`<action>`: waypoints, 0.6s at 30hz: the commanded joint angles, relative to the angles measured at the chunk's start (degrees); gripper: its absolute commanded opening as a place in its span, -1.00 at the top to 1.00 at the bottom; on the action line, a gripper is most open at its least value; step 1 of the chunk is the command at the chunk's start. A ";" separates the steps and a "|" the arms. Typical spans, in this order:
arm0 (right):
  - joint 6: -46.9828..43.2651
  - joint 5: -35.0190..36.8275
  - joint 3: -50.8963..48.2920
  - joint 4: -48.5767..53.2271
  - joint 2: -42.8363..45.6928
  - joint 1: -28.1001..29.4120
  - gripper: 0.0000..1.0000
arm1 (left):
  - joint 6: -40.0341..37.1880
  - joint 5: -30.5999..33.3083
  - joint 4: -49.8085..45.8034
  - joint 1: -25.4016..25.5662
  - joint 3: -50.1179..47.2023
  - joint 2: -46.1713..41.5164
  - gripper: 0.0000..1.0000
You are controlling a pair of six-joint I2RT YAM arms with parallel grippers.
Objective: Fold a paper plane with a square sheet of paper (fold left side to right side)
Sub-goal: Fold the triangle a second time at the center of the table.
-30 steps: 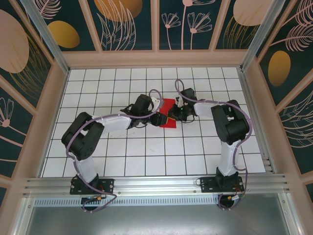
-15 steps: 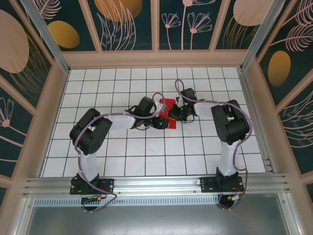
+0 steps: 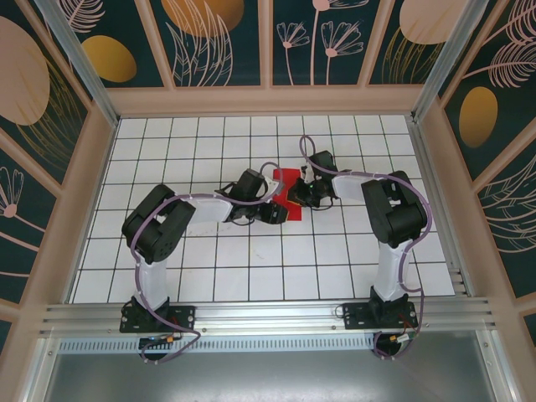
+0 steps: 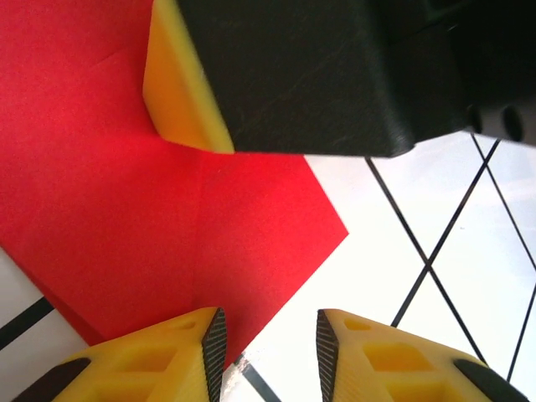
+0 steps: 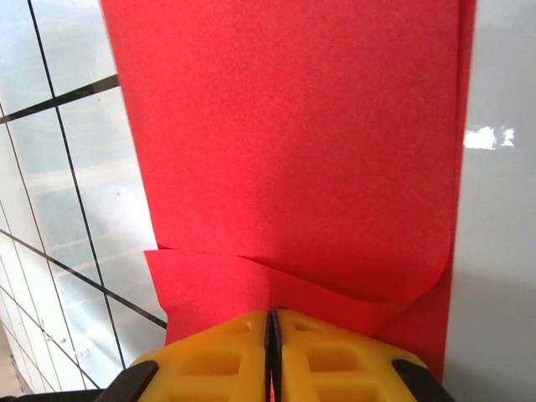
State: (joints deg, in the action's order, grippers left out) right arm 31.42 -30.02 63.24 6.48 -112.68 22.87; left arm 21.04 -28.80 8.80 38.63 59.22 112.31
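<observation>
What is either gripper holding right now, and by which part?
The right gripper is shut on the red sheet of paper, seemingly pinching a lifted fold at its near edge. The left gripper, jaws apart, holds nothing.

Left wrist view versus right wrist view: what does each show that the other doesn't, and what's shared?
Left wrist alone: the left gripper open at the edge of the square sheet of paper, one free corner, and the right gripper seen from outside, planted on the paper. Right wrist alone: the right gripper's jaws shut, with a curled fold just ahead of them. Both: the red sheet on the white gridded table.
</observation>
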 commanded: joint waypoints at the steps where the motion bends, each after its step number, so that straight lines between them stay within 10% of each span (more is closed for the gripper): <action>1: -1.54 4.58 -1.87 6.53 -2.21 -0.58 0.73 | -1.43 1.14 -0.89 0.13 -1.35 1.42 0.27; 18: -2.15 4.97 -1.81 7.24 -2.08 -0.71 0.73 | -0.59 2.08 -1.78 0.11 -8.97 -4.51 0.39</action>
State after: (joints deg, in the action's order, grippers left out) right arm 30.52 -30.02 63.24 6.61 -112.68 22.87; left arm 20.45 -26.57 12.78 38.68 53.08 109.25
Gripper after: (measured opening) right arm 0.134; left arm 0.318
